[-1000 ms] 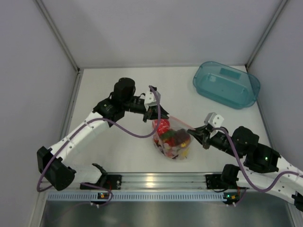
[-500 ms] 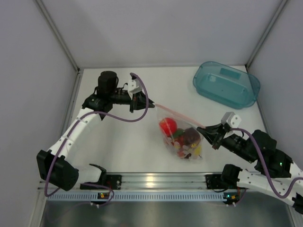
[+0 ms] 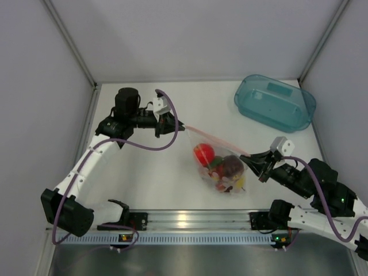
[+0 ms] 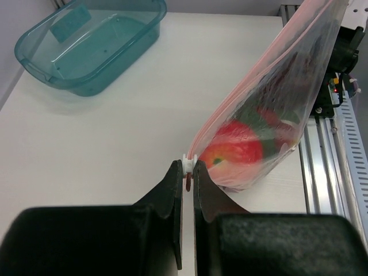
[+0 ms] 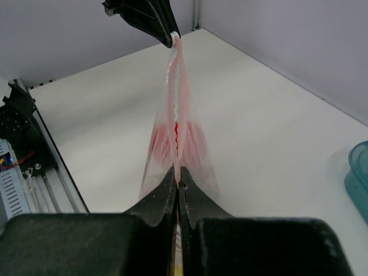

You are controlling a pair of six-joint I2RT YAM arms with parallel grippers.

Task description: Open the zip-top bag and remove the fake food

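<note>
Left gripper [image 4: 188,172]: jaws pressed together on the white slider tab [image 4: 188,159] at the far-left end of the pink-red zip strip [image 3: 215,138]. Right gripper [image 5: 178,172]: jaws shut on the opposite end of that strip, pinching the plastic edge-on.

Why it's held this way, as I read it: the right side anchors the zip-top bag [image 3: 221,172] while the left runs the slider along the track. The strip is pulled into a straight taut line between the two, which a slider needs in order to travel without bunching. From the right wrist view the two strip halves look parted along the middle and come together again at the slider. I'd call it unzipped or nearly so, but can't confirm the mouth is fully open.

Bag position: mid-surface [image 3: 144,172], strung between the grippers, well apart from the teal tub [image 3: 275,102] at the back right. The belly sags toward the near rail and looks to rest on the surface.

Look: clear, thin film, creased and glossy. The fake food [image 3: 224,169] is all inside, bunched low: red apple [image 4: 236,152] nearest the left end, a dark purple piece beside it, yellow and green bits beneath. Nothing is out yet.
</note>
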